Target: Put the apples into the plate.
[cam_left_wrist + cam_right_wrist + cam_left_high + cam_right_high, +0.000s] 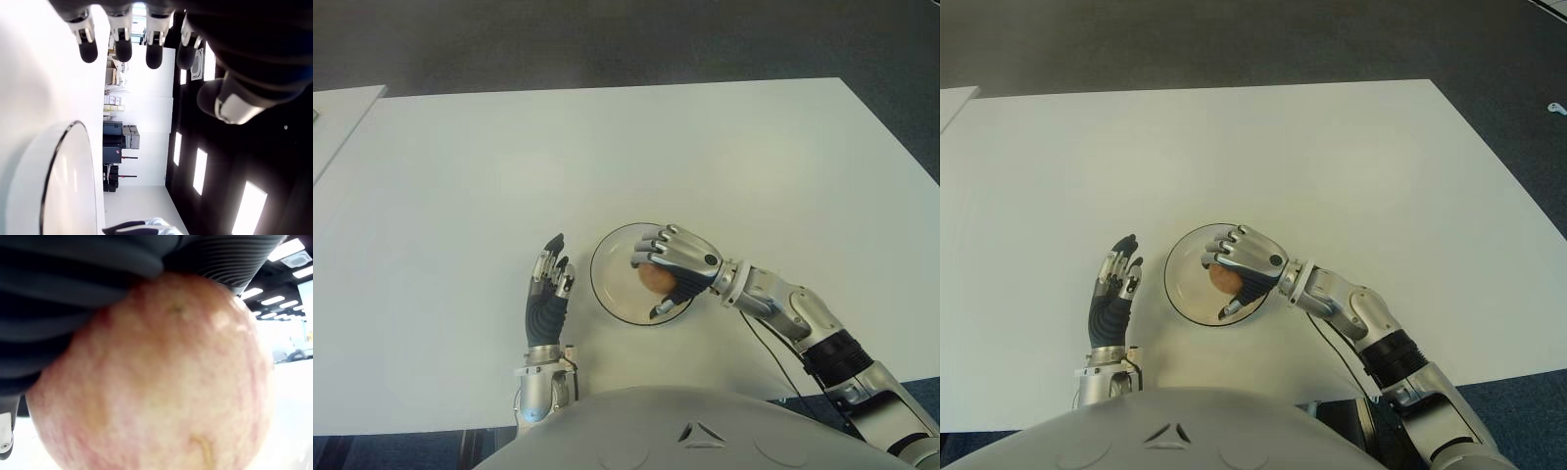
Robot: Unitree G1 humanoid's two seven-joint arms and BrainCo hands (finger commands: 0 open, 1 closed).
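1. The right hand [674, 266] is reaching in from the robot's right side and hovering over the plate [607, 294]; its fingers [651, 240] are curling down over an apple [656, 278], and the thumb is coming round from below; in the right wrist view the apple [161, 382] is filling nearly everything, pressed against the dark ribbed palm, so the hand is plainly grasping it.

2. The relation that counts: the apple is sitting directly beneath the right palm and inside the plate's rim as seen from the head camera; whether it is touching the plate's floor or hanging just above it, I cannot tell from where I am standing.

3. The apple is round, so no long axis is mattering here; what is mattering is that the way out lies straight down, with the plate under it.

4. The left hand [546, 284] is showing just beside the plate on its left, fingers stretched out flat and holding nothing; its wrist view is showing loose fingertips [88, 49] and the plate's rim [58, 147] close by.

5. My guess is that the carrying is nearly over and the letting-go is the step at hand; the fingers will need to be opening without nudging the fruit toward the rim.

6. No other apple is showing on the white table [607, 157].
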